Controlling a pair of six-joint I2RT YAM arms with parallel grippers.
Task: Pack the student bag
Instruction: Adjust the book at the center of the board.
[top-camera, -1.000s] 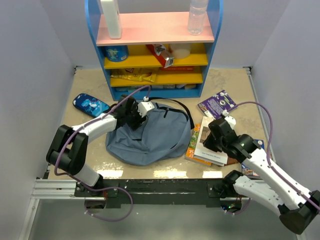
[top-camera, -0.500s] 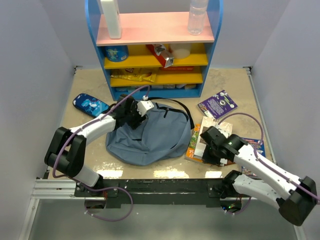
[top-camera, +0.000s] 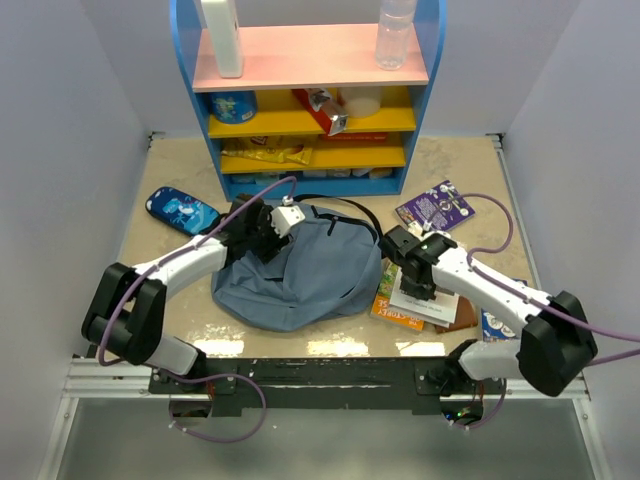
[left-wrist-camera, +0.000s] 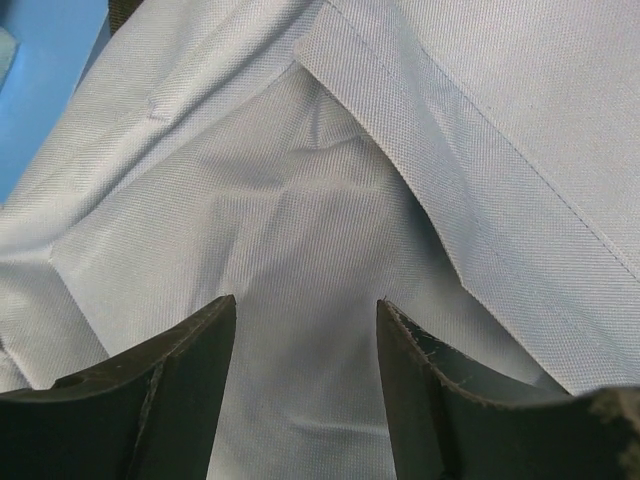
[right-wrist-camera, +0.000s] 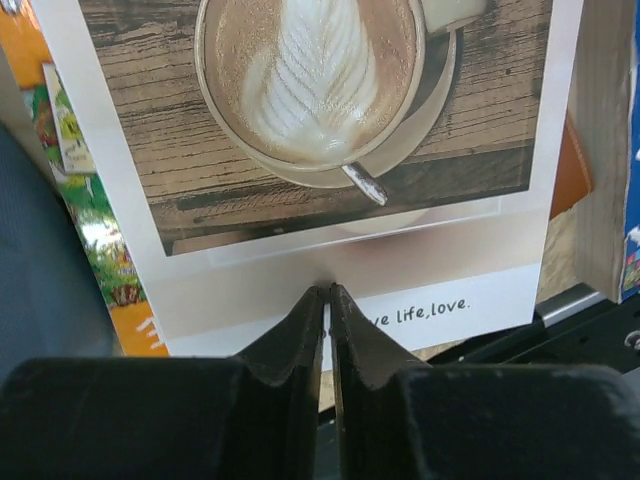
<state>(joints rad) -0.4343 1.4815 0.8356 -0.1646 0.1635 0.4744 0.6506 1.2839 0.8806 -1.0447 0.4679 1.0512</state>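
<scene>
The student bag (top-camera: 300, 275), slate-blue fabric with black straps, lies slumped in the middle of the table. My left gripper (top-camera: 268, 232) is at its upper left part. In the left wrist view this gripper (left-wrist-camera: 307, 320) stands open, pointing down at creased bag fabric (left-wrist-camera: 300, 180) with nothing pinched. My right gripper (top-camera: 418, 288) hangs over a white book with a coffee-cup cover (top-camera: 425, 302). Seen from the right wrist, its jaws (right-wrist-camera: 326, 292) are shut to a hair's slit just above the book's (right-wrist-camera: 330, 120) near margin, holding nothing. The bag (right-wrist-camera: 40, 260) shows at the left edge.
An orange-green book (top-camera: 385, 300) lies under the white one. A purple booklet (top-camera: 433, 208) and a blue book (top-camera: 497, 325) lie nearby. A bright-blue pouch (top-camera: 180, 210) is at the left. The blue shelf unit (top-camera: 310, 100) stands at the back, the metal rail (top-camera: 330, 370) in front.
My right arm has turned its gripper and lowered it closer to the white book. The left gripper stays on the bag, hardly moved.
</scene>
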